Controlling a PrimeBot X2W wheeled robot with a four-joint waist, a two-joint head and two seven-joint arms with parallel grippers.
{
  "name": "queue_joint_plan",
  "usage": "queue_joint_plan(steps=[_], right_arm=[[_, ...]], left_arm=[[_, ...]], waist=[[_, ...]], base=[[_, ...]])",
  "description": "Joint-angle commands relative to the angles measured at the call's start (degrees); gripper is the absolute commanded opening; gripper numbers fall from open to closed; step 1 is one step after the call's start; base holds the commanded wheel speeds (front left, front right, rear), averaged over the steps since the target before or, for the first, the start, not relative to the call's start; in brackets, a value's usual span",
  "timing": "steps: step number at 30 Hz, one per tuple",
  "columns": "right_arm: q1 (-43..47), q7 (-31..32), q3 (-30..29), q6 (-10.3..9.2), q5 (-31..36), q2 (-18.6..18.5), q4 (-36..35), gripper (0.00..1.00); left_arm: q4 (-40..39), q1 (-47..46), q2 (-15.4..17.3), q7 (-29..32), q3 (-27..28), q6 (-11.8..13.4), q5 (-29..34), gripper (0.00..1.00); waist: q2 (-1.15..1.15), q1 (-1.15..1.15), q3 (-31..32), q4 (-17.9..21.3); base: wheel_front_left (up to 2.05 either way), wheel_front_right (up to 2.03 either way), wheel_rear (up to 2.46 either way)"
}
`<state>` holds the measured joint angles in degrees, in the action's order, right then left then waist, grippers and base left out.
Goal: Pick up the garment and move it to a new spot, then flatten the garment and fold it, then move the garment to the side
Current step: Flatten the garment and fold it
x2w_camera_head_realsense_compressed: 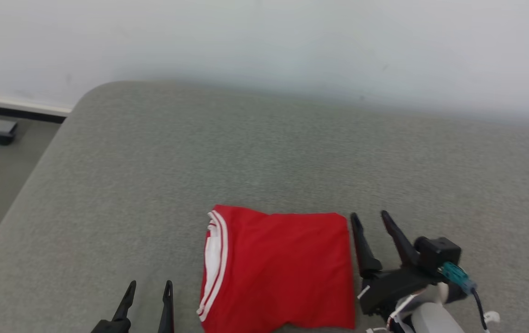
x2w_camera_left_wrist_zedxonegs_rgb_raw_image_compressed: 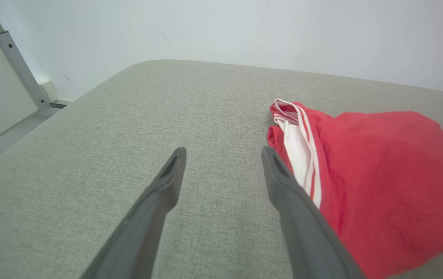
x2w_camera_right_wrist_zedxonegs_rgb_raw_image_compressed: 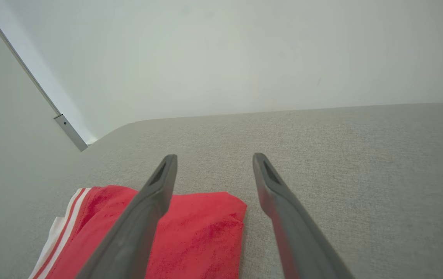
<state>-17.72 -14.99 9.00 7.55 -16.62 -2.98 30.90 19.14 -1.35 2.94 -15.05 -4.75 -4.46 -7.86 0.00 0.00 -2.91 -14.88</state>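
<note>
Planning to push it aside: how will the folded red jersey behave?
The garment looks soft and floppy, its folds bulging, so a push would probably bunch it rather than slide it whole. Thin cloth, likely light. The textured grey surface may grip it.

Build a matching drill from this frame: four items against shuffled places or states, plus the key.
Items:
1. garment
2. left end effector
3. right end effector
4. grey surface

Places or states:
A. open, beside the plain red edge of the cloth
B. folded, lying flat, red with white striped trim
C. open, holding nothing, on the striped-trim side
D. textured, with the cloth lying on it

Pairs: 1-B, 2-C, 3-A, 4-D
</note>
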Motion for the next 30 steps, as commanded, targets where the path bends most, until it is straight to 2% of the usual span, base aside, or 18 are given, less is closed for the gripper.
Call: queue_joint_plan(steps=[1,11,30], right_arm=[[1.12,-0.19,-1.02,-0.14,0.96,0.05,-0.47,1.00],[6.87,-0.20,-8.16,-0.14,5.26,0.14,-3.57,1.00],[10.87,-0.19,-10.07,-0.14,9.34,0.14,-6.27,1.00]], left_arm=[[-0.38,-0.45,-0.08,-0.17,0.27,0.16,0.54,1.00],[-0.53,-0.52,-0.07,-0.16,2.48,-0.04,1.12,1.00],[-1.38,1.04,-0.07,-0.16,6.03,-0.05,2.16,1.00]], waist=[[0.00,0.00,0.05,3.24],[0.00,0.00,0.32,9.14],[0.00,0.00,1.61,14.20]], base=[[0.00,0.00,0.00],[0.00,0.00,0.00],[0.00,0.00,0.00]])
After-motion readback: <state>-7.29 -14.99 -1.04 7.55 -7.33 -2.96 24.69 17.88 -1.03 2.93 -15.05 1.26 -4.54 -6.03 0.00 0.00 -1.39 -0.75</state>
